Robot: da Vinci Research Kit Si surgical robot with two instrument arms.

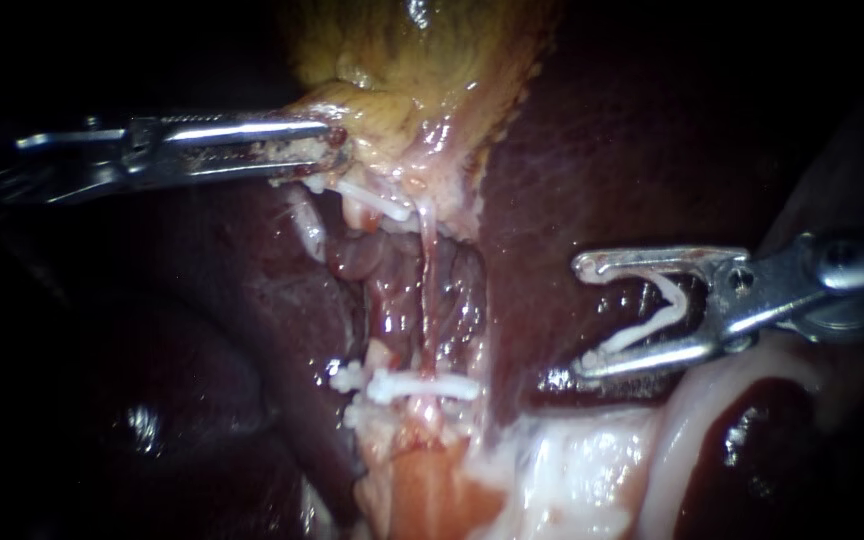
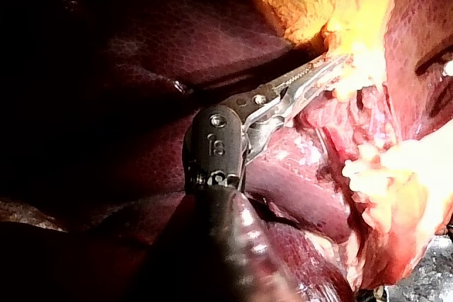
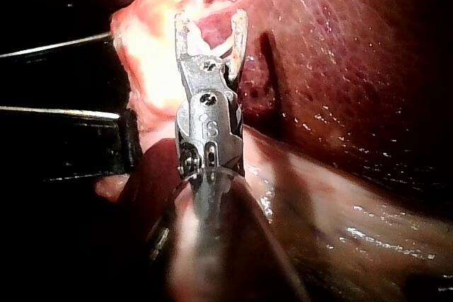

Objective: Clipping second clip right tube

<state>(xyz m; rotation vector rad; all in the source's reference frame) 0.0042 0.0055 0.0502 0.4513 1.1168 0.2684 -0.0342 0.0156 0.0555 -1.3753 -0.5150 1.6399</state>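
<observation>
The white clip (image 1: 652,322) sits gripped in the right instrument's (image 1: 578,316) wide claw over the liver (image 1: 592,150); the left instrument's (image 1: 340,142) claw clamps the gallbladder (image 1: 422,60).

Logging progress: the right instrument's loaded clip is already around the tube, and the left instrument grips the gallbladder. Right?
No. In the endoscope view the right instrument holds its loaded clip over the liver, apart from the tube. The left instrument does grip the gallbladder.

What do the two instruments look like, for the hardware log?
Left instrument: silvery metal, long slim toothed jaws, dark rounded wrist with small screws. Right instrument: silvery metal, wider fork-shaped jaws, a screw at the pivot, silvery rounded wrist. Both run back into dark thin shafts. No cables visible.
</observation>
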